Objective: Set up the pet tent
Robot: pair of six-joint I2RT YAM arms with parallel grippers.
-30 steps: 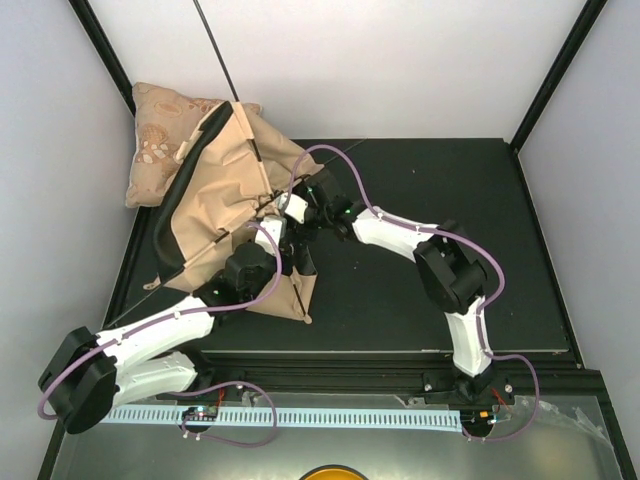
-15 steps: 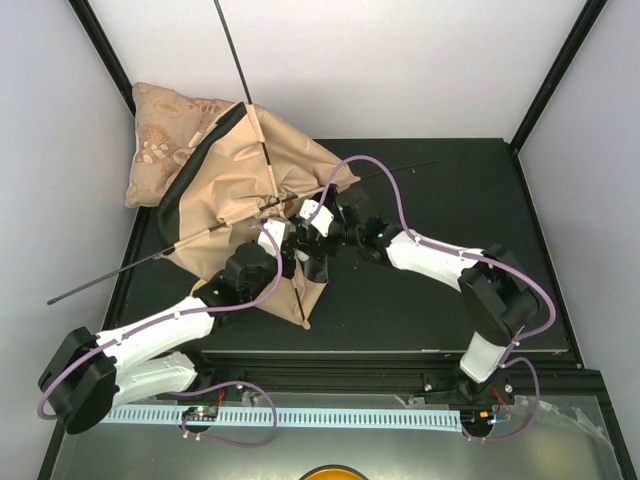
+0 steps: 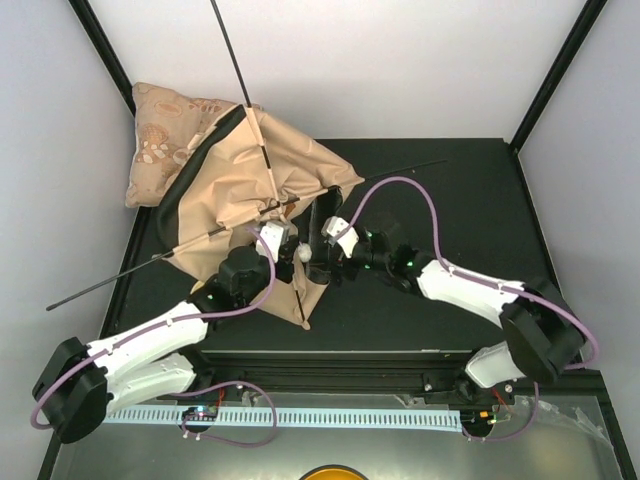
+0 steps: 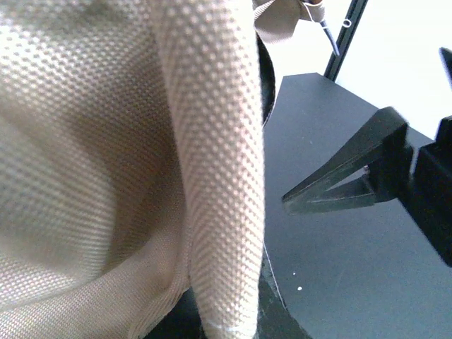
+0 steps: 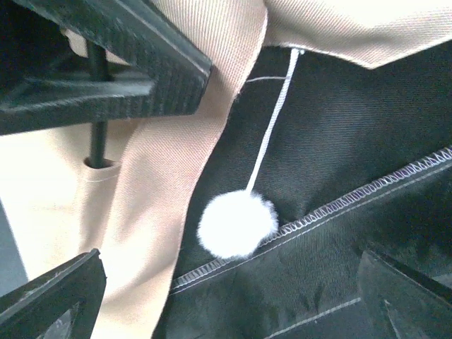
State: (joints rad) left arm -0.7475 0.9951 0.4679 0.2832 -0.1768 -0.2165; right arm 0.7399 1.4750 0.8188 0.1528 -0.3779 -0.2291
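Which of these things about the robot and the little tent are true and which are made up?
1. The right gripper is open wide. True.
2. The cushion is inside the pet tent. False: it shows outside the tent, at the far left corner of the table.
3. A white fluffy ball on a string lies against the tent's black lining. True.
4. The left gripper is open and touches nothing. False: it is shut on the tent.
5. The tent's poles are white. False: they are thin and black.
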